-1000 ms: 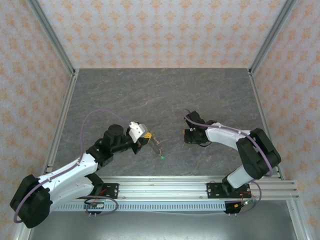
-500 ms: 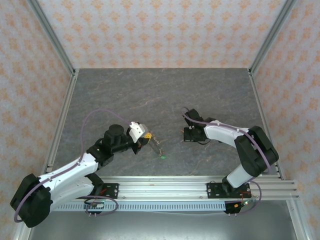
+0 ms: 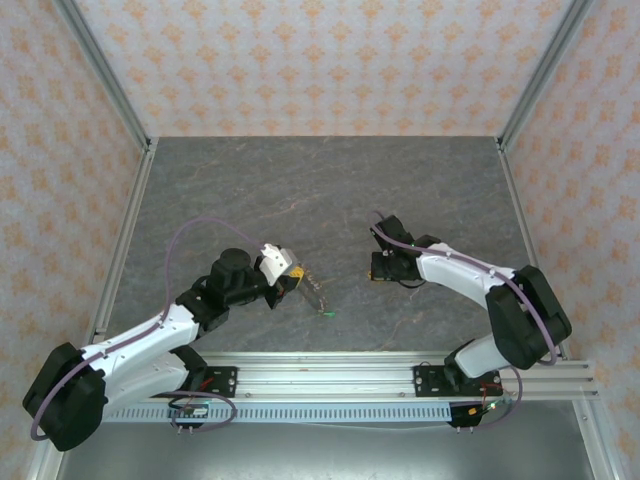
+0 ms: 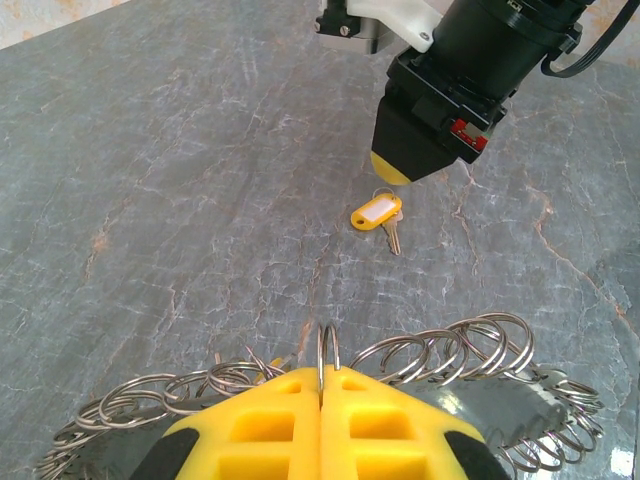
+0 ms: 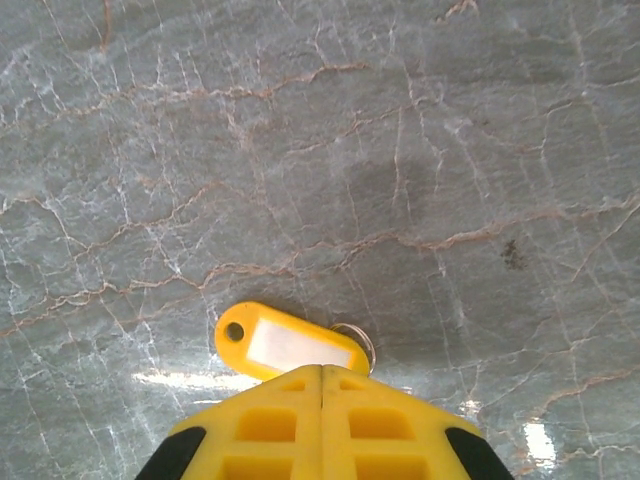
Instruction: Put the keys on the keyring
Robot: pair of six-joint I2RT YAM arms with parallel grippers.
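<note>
- We see the left gripper [image 3: 288, 276] low over the grey marbled surface [image 3: 300, 180], near the front middle, pointing right.
- Its yellow fingers [image 4: 260, 430] are pressed together with no gap, pinching one loop of the keyring [image 4: 450, 345] in the seam between the tips.
- In the left wrist view the keyring looks like a coil of thin silver wire loops, spreading left and right from the fingers and curving back on both sides.
- In the top view the keyring [image 3: 312, 290] trails from the left fingertips toward the right and the near edge, and we cannot tell if its far end reaches the surface.
- A green key [image 3: 327, 313] hangs at that far end.
- The right gripper [image 3: 381, 270] is right of centre, well apart from the left one, pointing down and to the left.
- The right fingers [image 5: 250, 420] are closed tip to tip, with nothing visibly held between them.
- A yellow key [image 5: 290, 346] with a white label window lies flat just ahead of those tips; its small split ring sits at the edge of the fingertips, contact unclear.
- From the left wrist view the yellow key [image 4: 377, 212] is on the surface right below the right gripper [image 4: 398, 172], blade pointing toward the camera, and well apart from the keyring.
</note>
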